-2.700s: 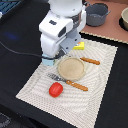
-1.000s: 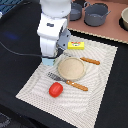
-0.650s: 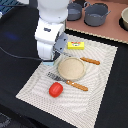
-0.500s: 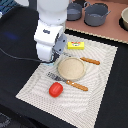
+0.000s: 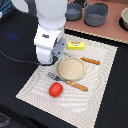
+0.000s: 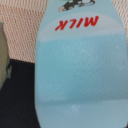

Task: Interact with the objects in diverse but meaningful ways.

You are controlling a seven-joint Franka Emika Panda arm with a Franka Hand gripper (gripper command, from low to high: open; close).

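Your arm (image 5: 50, 35) has shifted toward the exterior view's left since earlier; the milk carton (image 6: 80, 65) fills the wrist view over the mat (image 5: 100, 85). The hand is part open. Tomato (image 5: 55, 89) unmoved.

The light blue carton (image 6: 80, 60) is showing the word "MILK" in red capitals, reading upside down in the wrist view, beside a small dark picture too blurred to make out. No other text is reading clearly.
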